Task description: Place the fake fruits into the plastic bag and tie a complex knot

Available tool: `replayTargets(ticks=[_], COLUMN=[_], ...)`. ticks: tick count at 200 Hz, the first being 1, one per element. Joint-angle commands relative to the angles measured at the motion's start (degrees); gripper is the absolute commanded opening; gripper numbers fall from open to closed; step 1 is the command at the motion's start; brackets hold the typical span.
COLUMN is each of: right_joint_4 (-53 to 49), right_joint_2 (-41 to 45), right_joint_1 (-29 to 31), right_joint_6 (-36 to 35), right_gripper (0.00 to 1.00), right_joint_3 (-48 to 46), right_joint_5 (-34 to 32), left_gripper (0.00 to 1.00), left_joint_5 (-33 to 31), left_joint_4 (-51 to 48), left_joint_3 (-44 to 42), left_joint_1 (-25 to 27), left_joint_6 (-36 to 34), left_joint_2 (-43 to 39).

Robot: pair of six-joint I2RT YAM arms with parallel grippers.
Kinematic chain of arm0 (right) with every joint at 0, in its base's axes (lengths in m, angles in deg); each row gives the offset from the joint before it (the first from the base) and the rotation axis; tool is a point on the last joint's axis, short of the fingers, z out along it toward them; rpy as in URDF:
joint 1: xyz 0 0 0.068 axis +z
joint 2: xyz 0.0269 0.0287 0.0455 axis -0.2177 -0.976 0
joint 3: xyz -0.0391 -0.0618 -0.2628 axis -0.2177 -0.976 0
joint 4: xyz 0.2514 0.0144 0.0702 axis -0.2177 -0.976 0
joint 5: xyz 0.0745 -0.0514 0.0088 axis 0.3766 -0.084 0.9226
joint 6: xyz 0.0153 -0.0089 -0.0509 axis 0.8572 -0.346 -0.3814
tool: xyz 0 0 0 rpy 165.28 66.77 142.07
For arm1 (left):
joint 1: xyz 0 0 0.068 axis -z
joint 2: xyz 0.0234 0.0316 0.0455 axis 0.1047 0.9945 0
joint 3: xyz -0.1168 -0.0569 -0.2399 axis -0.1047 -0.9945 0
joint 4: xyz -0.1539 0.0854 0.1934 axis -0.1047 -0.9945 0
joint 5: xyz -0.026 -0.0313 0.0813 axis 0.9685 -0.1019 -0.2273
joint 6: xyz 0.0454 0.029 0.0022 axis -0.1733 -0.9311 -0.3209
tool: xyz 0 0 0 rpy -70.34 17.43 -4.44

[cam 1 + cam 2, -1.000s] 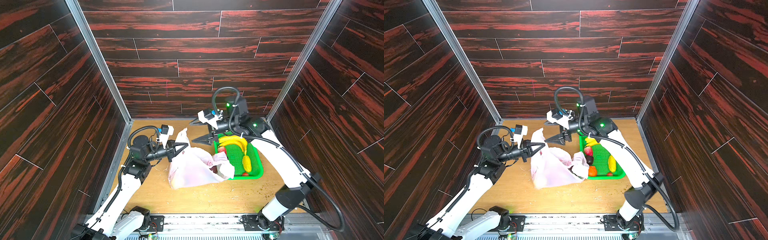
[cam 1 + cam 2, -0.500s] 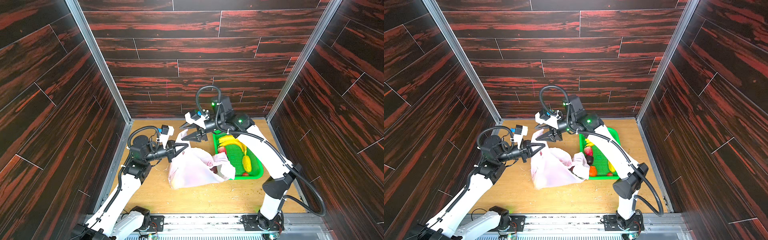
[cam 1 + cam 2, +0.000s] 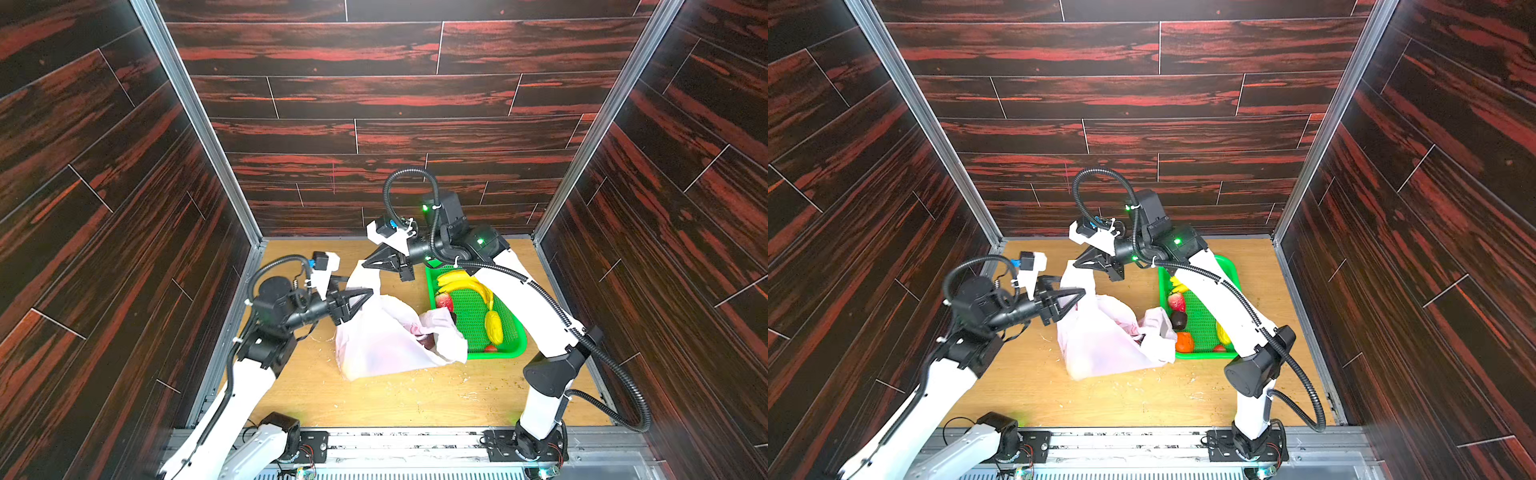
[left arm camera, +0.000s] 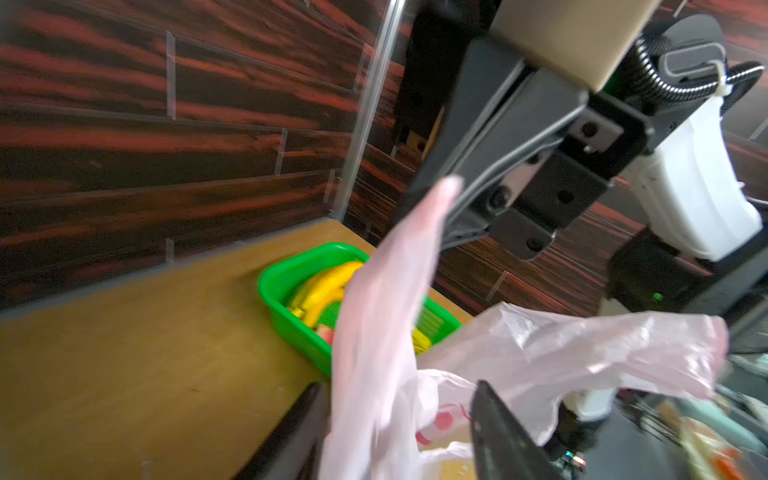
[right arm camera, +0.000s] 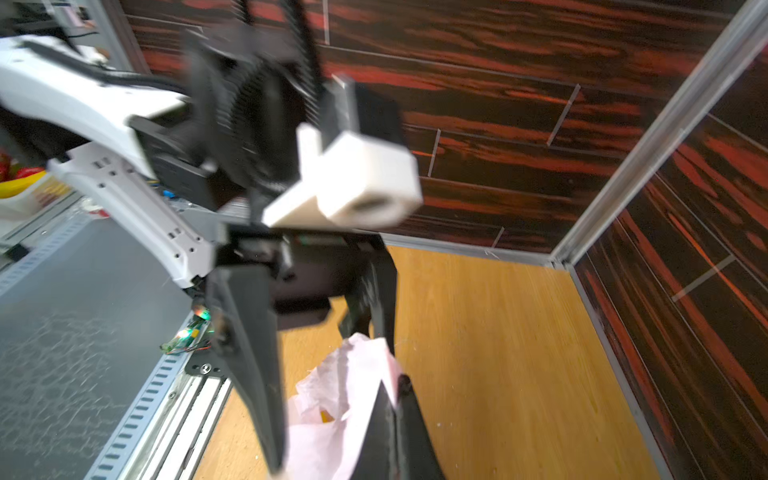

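Two arms meet over the wooden table point(image 3: 374, 399), where the plastic bag point(image 3: 386, 345) slumps against the green basket point(image 3: 515, 349). The right gripper point(image 3: 368, 264) is pressed together on the bag's raised handle strip point(image 3: 368, 278). The left gripper point(image 3: 368, 293), just below, stands spread around the film, pinching nothing. The fake fruits point(image 3: 461, 282) lie in the basket. The left should probably close on the opposite rim only and draw gently away, so the thin film opens without tearing.

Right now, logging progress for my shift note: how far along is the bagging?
Done: nothing sure; the bag hides its contents. In hand: right gripper shut on a handle, left gripper open around it. Left: banana, lemon and others lie in the basket; handles untied.
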Motion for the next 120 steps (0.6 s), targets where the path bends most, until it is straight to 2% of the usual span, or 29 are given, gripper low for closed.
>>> replayTargets(ticks=[1,23,40,83,101,120], right_joint_4=[-0.7,-1.7,-1.4,-0.7,0.3,1.0], right_joint_2=[2.4,2.4,2.7,3.5,3.9,3.9], right_joint_1=[0.2,0.3,0.2,0.3,0.3,0.2], right_joint_6=[1.9,2.8,3.9,6.8,7.9,8.8], right_gripper=[0.00,0.00,0.00,0.00,0.00,0.00], right_joint_3=[1.6,2.7,2.8,4.8,5.0,5.5], right_joint_5=[-2.7,-4.4,-4.5,-2.1,-1.9,-1.5], left_gripper=[0.68,0.73,0.73,0.71,0.67,0.55], left_joint_5=[-7.6,-6.8,-4.3,-3.0,-2.4,-1.7], left_joint_4=[-4.7,-6.6,-5.2,-0.5,2.8,5.4], left_joint_3=[3.2,6.7,8.5,8.4,7.5,6.9], left_joint_1=[-0.3,-0.3,-0.2,-0.1,0.2,0.7], left_joint_6=[-0.8,0.5,2.1,5.4,7.6,8.9], left_joint_2=[-2.6,-1.3,0.4,3.3,4.1,4.6])
